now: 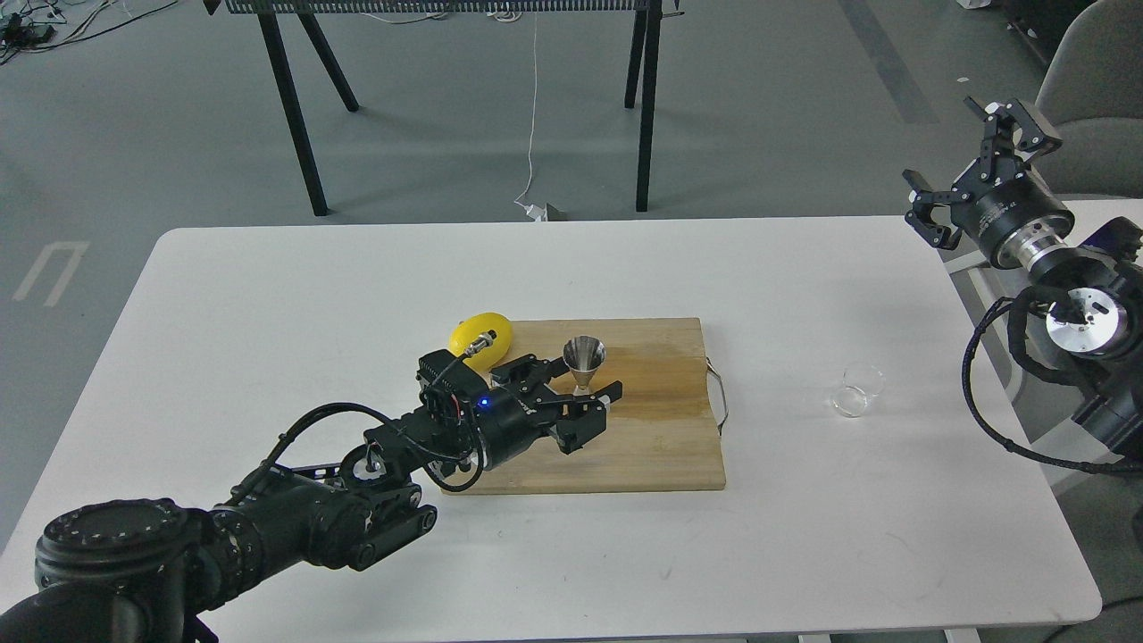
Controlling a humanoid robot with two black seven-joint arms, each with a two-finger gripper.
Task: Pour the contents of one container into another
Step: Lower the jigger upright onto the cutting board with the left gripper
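Note:
The clear glass cup (857, 390) stands alone on the white table, right of the board. On the wooden cutting board (643, 446) the shiny steel jigger (583, 359) stands upright. My left gripper (571, 386) is open right at the jigger's near left side. Its lower finger hides the jigger's base, so I cannot tell whether it touches. My right gripper (963, 165) hangs open in the air past the table's far right corner, well above and behind the glass cup, holding nothing.
A yellow lemon (478, 332) lies at the board's far left corner, just behind my left wrist. A wire handle (719, 397) sticks out of the board's right edge. A grey chair (1094, 107) stands behind my right arm.

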